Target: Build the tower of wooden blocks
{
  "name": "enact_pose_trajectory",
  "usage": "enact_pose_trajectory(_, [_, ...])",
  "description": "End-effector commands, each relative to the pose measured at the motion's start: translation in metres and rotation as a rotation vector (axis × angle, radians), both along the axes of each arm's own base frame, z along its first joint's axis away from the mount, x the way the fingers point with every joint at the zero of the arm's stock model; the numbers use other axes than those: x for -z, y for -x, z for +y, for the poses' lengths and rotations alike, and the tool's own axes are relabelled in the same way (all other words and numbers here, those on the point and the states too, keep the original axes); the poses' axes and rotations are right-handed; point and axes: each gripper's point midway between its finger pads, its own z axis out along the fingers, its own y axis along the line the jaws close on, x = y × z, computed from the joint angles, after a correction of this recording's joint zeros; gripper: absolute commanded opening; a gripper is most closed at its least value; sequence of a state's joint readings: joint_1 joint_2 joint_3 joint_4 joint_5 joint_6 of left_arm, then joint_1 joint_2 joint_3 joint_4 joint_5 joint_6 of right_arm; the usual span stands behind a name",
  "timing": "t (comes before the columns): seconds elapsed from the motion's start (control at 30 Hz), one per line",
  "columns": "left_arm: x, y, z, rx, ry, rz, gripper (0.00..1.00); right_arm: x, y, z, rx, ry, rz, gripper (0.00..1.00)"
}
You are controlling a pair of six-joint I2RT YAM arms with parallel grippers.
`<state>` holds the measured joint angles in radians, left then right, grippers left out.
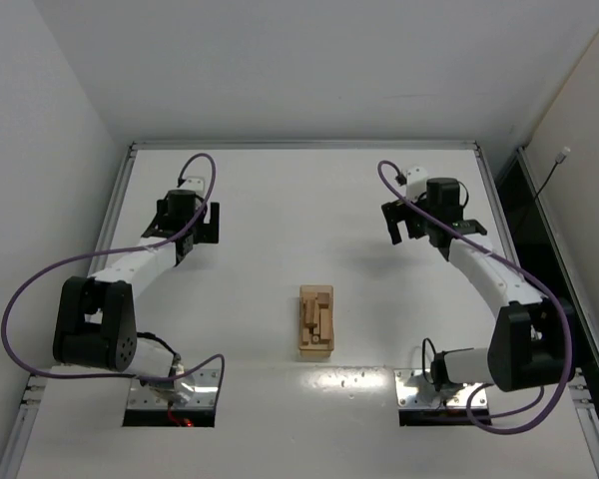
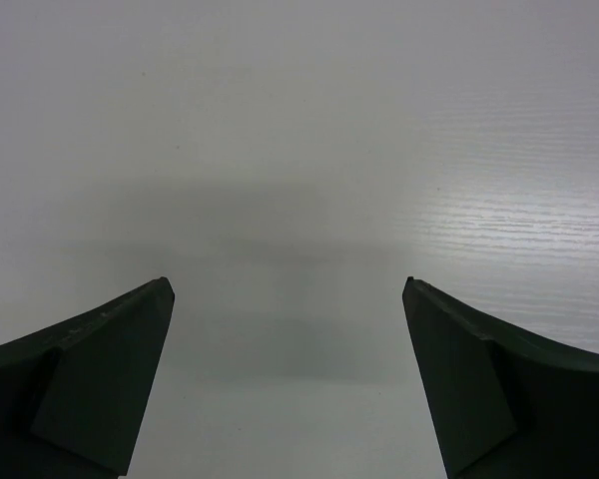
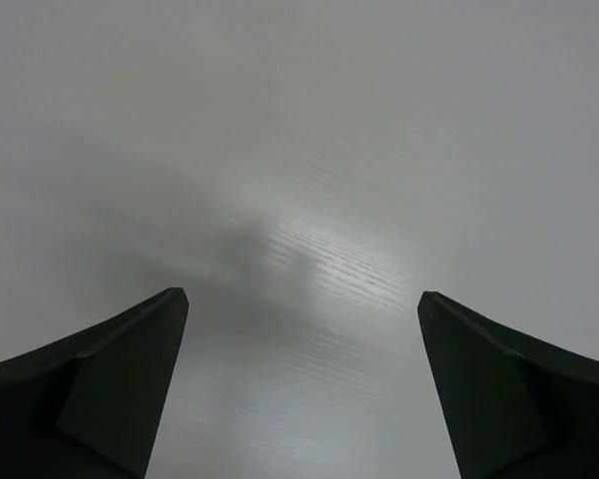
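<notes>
The wood blocks (image 1: 317, 319), small light-tan plain wooden bars, lie packed together inside a shallow tan rectangular tray (image 1: 316, 353), some lengthwise and some crossed, none of them raised into a stack that the top view can make out. The tray sits on the white counter (image 1: 280, 200) nearer the arm bases than the far edge, roughly midway between the left and right edges, with its long side running from near to far. It lies between the two arm bases and a little beyond them, touching neither. The left arm (image 1: 130, 264), white with black joints, reaches from its base at the near-left corner toward the far-left part of the counter, and the right arm (image 1: 484, 269) mirrors it from the near-right corner toward the far-right part. Both are well apart from the tray. The left pincer (image 2: 288, 284) has its two dark fingers spread wide, with only bare white counter between them and nothing gripped. The right pincer (image 3: 301, 294) is likewise spread wide over bare counter, with a soft glare patch on the surface ahead of it, and it grips nothing. Each base is bolted to a metal plate (image 1: 411, 384) on the near side. Plain pale walls (image 1: 280, 60) close off the space beyond the far edge and to both sides.
</notes>
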<state>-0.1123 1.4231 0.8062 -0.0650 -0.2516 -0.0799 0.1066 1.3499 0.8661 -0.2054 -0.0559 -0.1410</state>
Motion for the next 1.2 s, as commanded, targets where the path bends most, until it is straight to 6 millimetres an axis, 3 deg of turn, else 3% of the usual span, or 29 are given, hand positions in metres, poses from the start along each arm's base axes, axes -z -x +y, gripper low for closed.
enact_pose_trajectory(0.0, [-0.020, -0.010, 0.001, -0.031, 0.014, -0.066, 0.99, -0.021, -0.001, 0.012, -0.024, -0.041, -0.057, 0.97])
enact_pose_trajectory(0.13, [-0.020, -0.010, 0.003, -0.038, 0.009, -0.067, 0.99, -0.022, 0.021, 0.040, -0.104, -0.066, -0.067, 0.97])
enact_pose_trajectory(0.17, [-0.020, -0.010, 0.002, -0.045, 0.019, -0.069, 0.99, -0.034, 0.026, 0.054, -0.127, -0.092, -0.096, 0.96])
enact_pose_trajectory(0.37, [-0.020, -0.007, 0.008, -0.079, 0.002, -0.054, 0.99, -0.035, 0.058, 0.074, -0.108, -0.142, -0.059, 0.90])
enact_pose_trajectory(0.47, [-0.027, -0.006, 0.014, -0.108, -0.019, -0.067, 0.99, -0.029, 0.083, 0.090, -0.141, -0.166, -0.012, 0.84])
enact_pose_trajectory(0.63, [-0.030, -0.004, 0.020, -0.134, -0.040, -0.070, 0.99, 0.001, 0.121, 0.107, -0.242, -0.145, 0.091, 0.83])
enact_pose_trajectory(0.9, [-0.031, 0.000, 0.025, -0.156, -0.057, -0.072, 0.99, -0.005, 0.154, 0.160, -0.562, -0.176, 0.176, 0.78])
enact_pose_trajectory(1.0, [-0.028, 0.004, 0.028, -0.161, -0.072, -0.071, 0.99, -0.005, 0.163, 0.170, -0.598, -0.198, 0.218, 0.77])
enact_pose_trajectory(1.17, [-0.033, 0.003, 0.030, -0.165, -0.082, -0.088, 0.99, 0.004, 0.183, 0.170, -0.568, -0.233, 0.345, 0.69])
